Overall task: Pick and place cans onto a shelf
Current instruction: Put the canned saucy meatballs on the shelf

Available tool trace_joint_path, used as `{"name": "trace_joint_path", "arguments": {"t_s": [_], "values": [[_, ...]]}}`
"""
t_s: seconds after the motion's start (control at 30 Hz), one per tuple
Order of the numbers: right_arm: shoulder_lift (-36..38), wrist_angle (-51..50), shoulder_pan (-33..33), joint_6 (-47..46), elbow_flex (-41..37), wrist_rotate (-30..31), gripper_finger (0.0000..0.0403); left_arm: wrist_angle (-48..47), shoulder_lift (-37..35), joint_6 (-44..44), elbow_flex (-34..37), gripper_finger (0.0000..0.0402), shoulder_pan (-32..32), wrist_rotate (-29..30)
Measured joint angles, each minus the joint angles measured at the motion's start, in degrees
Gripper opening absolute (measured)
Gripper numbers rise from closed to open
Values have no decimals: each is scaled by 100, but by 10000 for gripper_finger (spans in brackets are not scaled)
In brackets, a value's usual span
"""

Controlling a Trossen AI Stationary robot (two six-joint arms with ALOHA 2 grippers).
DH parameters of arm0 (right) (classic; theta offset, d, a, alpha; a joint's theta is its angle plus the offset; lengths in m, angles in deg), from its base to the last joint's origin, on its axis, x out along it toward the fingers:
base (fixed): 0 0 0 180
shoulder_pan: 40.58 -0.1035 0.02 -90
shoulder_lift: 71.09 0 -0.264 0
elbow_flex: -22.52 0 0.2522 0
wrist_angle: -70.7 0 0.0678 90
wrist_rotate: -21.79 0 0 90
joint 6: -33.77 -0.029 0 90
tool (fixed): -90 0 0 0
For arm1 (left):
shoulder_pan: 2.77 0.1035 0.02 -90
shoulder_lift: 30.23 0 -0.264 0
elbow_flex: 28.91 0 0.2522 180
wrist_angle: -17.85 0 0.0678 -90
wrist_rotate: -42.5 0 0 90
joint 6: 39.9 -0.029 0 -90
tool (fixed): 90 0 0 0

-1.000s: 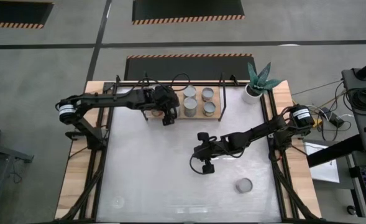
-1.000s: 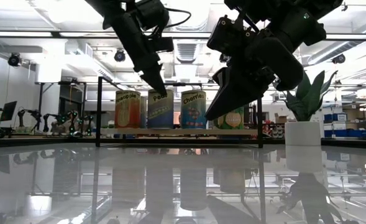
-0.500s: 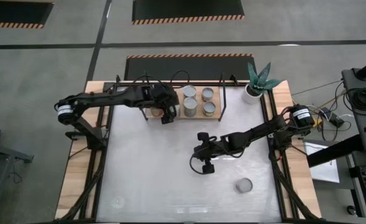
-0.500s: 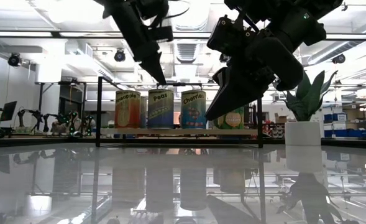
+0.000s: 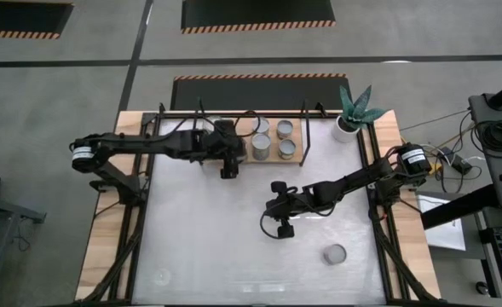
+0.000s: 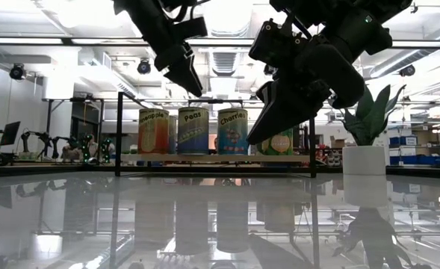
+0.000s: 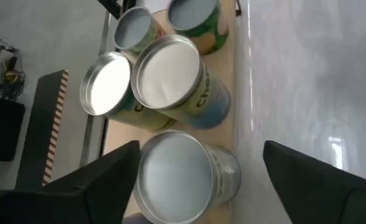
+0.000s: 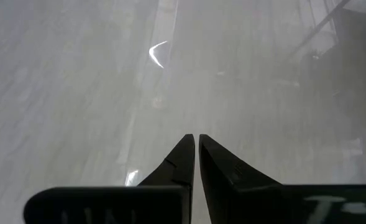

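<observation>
at the shelf's (image 5: 268, 159) front edge, the left end effector (image 5: 226, 166) hangs above the cans (image 7: 167, 71), fingers spread wide with nothing between them; we judge it has just set one down. the cans stand upright, close together on the board, leaving room for more. the right end effector (image 5: 278, 223) waits mid-counter (image 5: 199, 247), fingers pinched together, empty. one can (image 5: 334, 254) sits alone near the counter's front, well apart from the shelf.

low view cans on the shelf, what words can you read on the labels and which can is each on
"Pineapple" (first letter partly cut off): orange can, leftmost on the shelf.
"Peas": blue can, next to it.
"Cherries" (end partly hidden): blue can, third along.
Green can: label hidden behind the right gripper, unreadable.
Left wrist view: "Che" on one can, the rest out of sight.
</observation>
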Motion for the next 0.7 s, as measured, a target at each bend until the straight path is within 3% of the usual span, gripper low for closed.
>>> {"name": "trace_joint_path", "arguments": {"t_s": [0.27,0.43,0.7], "values": [[0,-39,0,4,0,0,13,285,-96,-102,56,228,42,15],[0,-46,0,9,0,0,13,785,-103,-498,397,150,145,9],[0,-45,-1,35,0,0,13,893,-72,-349,602,27,407,13]]}}
